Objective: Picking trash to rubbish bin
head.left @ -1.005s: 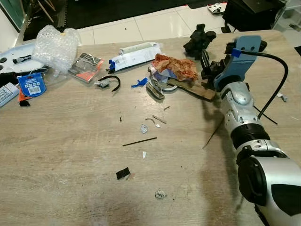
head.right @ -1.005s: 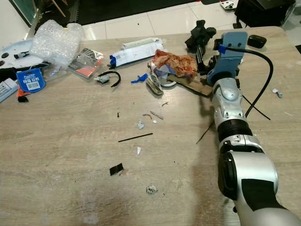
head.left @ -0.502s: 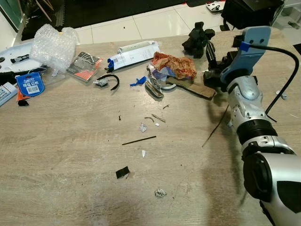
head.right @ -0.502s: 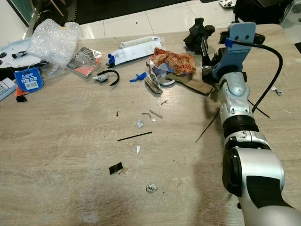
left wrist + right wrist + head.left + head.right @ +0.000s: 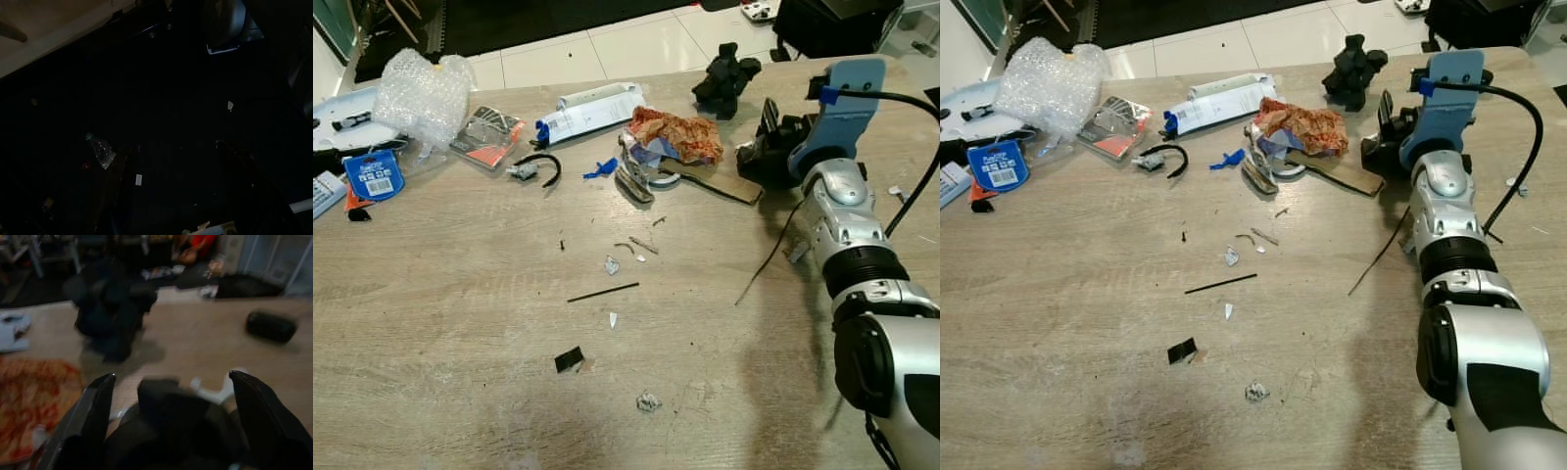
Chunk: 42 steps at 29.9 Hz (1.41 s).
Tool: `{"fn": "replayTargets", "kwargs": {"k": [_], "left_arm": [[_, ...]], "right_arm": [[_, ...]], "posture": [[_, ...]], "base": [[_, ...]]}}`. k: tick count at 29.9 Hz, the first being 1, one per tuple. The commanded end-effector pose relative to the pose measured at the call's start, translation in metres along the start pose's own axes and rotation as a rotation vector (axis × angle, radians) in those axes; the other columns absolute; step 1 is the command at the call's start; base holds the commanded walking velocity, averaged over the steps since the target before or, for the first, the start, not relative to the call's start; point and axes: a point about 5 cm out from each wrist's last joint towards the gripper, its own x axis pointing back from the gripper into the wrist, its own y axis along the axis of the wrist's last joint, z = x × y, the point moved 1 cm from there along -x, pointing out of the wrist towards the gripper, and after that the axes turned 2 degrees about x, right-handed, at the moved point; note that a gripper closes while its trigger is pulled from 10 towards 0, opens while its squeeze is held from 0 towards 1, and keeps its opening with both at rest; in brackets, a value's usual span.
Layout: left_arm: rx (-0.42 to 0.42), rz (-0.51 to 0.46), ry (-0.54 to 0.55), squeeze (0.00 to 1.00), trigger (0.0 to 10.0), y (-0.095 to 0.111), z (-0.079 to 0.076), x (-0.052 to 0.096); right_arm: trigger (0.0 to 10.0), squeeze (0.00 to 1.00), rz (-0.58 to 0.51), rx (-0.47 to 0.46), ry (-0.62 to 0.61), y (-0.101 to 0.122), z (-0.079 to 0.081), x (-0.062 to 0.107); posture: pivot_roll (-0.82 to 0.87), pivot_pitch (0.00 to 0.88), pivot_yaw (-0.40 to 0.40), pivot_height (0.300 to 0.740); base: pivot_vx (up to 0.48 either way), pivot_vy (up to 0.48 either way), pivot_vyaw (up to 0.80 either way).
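The wooden table (image 5: 450,294) carries a lot of trash, most of it toward 12 o'clock. The right gripper (image 5: 168,396) hangs low over the table at about 2 o'clock, with its two black fingers (image 5: 93,411) spread wide apart and a black object between them. Just beside it, toward 9 o'clock, lies a flat piece of brown cardboard (image 5: 717,183), and a crumpled orange-brown wrapper (image 5: 675,134) rests on the far end of this cardboard, together with some grey scraps (image 5: 634,181). A black lumpy object (image 5: 724,76) stands on the table near the gripper, toward 12 o'clock from it. Farther toward 10 o'clock there are a white and blue packet (image 5: 592,110), a curved black strip (image 5: 546,168) and a small blue scrap (image 5: 602,170). At the far 10 o'clock corner sits a bundle of bubble wrap (image 5: 423,93), with a round blue package (image 5: 376,174) near it. In the middle of the table lie a thin black stick (image 5: 603,292), a black square bit (image 5: 569,359) and a small grey crumb (image 5: 648,400). For the left gripper I cannot tell the state of the fingers, because its wrist view is very dark.
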Motion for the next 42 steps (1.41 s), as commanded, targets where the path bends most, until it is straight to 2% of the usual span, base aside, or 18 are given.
{"fn": "replayTargets", "kwargs": {"k": [1,4,12,15,18,22,23,25,29,31,33,36,38,42], "left_arm": [[0.013,0.068,0.012,0.00,10.0,-0.020,0.004,0.009],[0.012,0.062,0.011,0.00,10.0,-0.017,0.004,0.007],[0.011,0.055,0.007,0.00,10.0,-0.011,0.000,0.002],[0.013,0.047,0.004,0.00,10.0,-0.004,-0.003,-0.002],[0.015,0.041,0.003,0.00,10.0,0.001,-0.005,-0.005],[0.021,0.029,0.010,0.00,10.0,0.013,-0.004,-0.011],[0.021,0.029,0.010,0.00,10.0,0.013,-0.004,-0.011],[0.032,0.024,0.025,0.00,10.0,0.021,-0.004,-0.015],[0.043,0.021,0.041,0.00,10.0,0.029,-0.004,-0.018],[0.056,0.023,0.085,0.00,10.0,0.032,0.004,-0.018],[0.056,0.023,0.085,0.00,10.0,0.032,0.004,-0.018],[0.038,0.042,0.178,0.00,10.0,0.038,0.023,-0.015],[-0.014,0.067,0.257,0.00,10.0,0.040,0.039,-0.011],[-0.052,0.074,0.320,0.00,10.0,0.046,0.050,-0.008]], "right_arm": [[0.0,0.00,0.122,-0.058,0.029,-0.020,0.004,0.003],[0.0,0.00,0.148,-0.110,0.034,-0.023,0.002,0.004],[0.0,0.00,0.194,-0.141,0.022,-0.027,-0.006,0.006],[0.0,0.00,0.203,-0.185,0.035,-0.025,-0.009,0.006],[0.0,0.00,0.177,-0.237,0.055,-0.019,-0.010,0.006],[0.0,0.00,0.010,-0.395,0.195,0.005,0.000,0.009],[0.0,0.00,0.010,-0.395,0.195,0.005,0.000,0.009],[0.0,0.00,-0.078,-0.480,0.317,0.013,0.008,0.022],[0.0,0.00,-0.138,-0.527,0.390,0.015,0.010,0.034],[0.0,0.00,-0.215,-0.592,0.452,0.024,0.012,0.049],[0.0,0.00,-0.215,-0.592,0.452,0.024,0.012,0.049],[0.0,0.00,-0.323,-0.688,0.569,0.037,0.018,0.072],[0.0,0.00,-0.365,-0.719,0.666,0.042,0.029,0.088],[0.0,0.00,-0.387,-0.748,0.739,0.044,0.038,0.097]], "posture": [[0.01,0.452,0.170,0.740],[0.00,0.448,0.168,0.740],[-0.02,0.428,0.160,0.740],[-0.03,0.405,0.154,0.740],[-0.04,0.389,0.150,0.740],[-0.06,0.345,0.135,0.740],[-0.06,0.345,0.135,0.740],[-0.09,0.306,0.121,0.740],[-0.12,0.272,0.114,0.740],[-0.14,0.236,0.111,0.740],[-0.14,0.236,0.111,0.740],[-0.16,0.197,0.113,0.740],[-0.17,0.167,0.112,0.740],[-0.18,0.145,0.113,0.740]], "base": [[0.000,0.000,0.00],[0.000,0.000,0.00],[0.000,0.000,0.00],[0.000,0.000,0.00],[0.000,0.000,0.00],[0.000,0.000,0.00],[0.000,0.000,0.00],[0.000,0.000,0.00],[0.000,0.000,0.00],[0.000,0.000,0.00],[0.000,0.000,0.00],[0.000,0.000,0.00],[0.000,0.000,0.00],[0.000,0.000,0.00]]}}
